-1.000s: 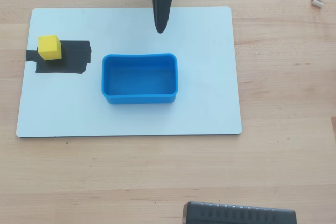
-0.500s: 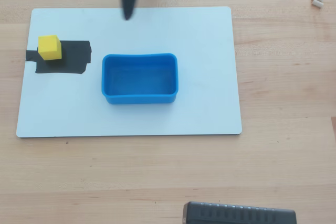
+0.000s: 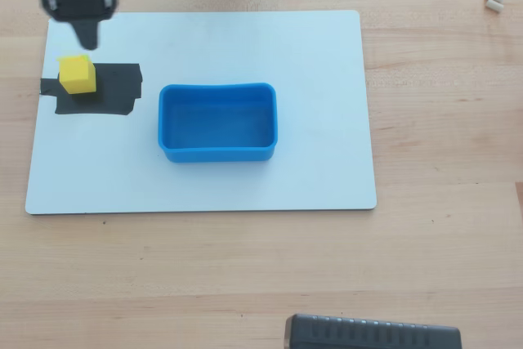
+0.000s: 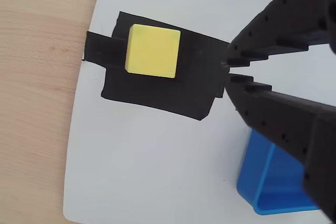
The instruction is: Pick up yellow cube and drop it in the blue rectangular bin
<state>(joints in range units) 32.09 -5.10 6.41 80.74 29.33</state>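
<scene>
The yellow cube [image 3: 77, 73] sits on a black tape patch [image 3: 118, 87] at the left of the white board [image 3: 327, 79]. In the wrist view the cube [image 4: 153, 51] lies on the patch [image 4: 157, 90], free and upright. The blue rectangular bin [image 3: 216, 153] stands empty in the middle of the board, and one corner of it shows in the wrist view [image 4: 262, 182]. My gripper [image 3: 87, 38] hovers just beyond the cube's far side. In the wrist view its black jaws meet at the tips [image 4: 228, 70], empty, to the right of the cube and apart from it.
The board lies on a wooden table. A dark ribbed object [image 3: 372, 334] sits at the table's near edge. Small white pieces [image 3: 493, 2] lie at the top right. The board's left edge [image 4: 79, 129] runs close to the tape patch.
</scene>
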